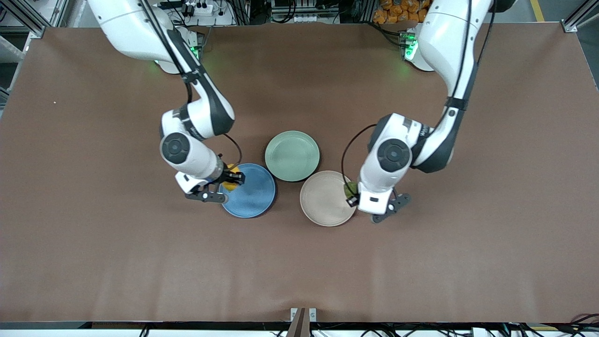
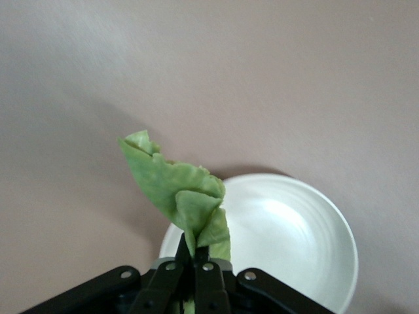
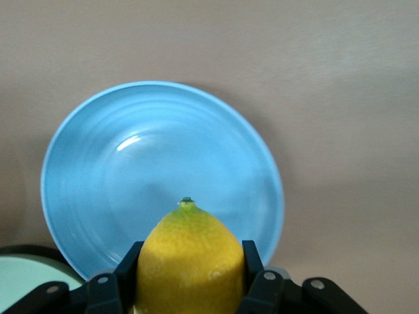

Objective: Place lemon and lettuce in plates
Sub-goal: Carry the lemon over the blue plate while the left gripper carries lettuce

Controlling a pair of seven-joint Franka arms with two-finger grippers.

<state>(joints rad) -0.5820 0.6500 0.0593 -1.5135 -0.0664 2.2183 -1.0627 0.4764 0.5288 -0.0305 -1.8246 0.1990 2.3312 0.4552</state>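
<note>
the lemon (image 3: 190,261) is cut off by the right wrist view's edge; the lettuce (image 1: 350,189) is mostly hidden under the left arm's wrist in the front view; the mint-green plate (image 3: 29,281) shows only a sliver.

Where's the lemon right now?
The lemon is clamped in the right gripper, up in the air over the rim of the blue plate toward the right arm's end, not yet set down.

Only spare item out here is a round pale mint-green plastic plate (image 1: 292,155), sitting flat and bare on the wide brown matte desk (image 1: 93,243), roughly mid-desk. Metal frame rails (image 1: 28,18) edge the desk's corners.
</note>
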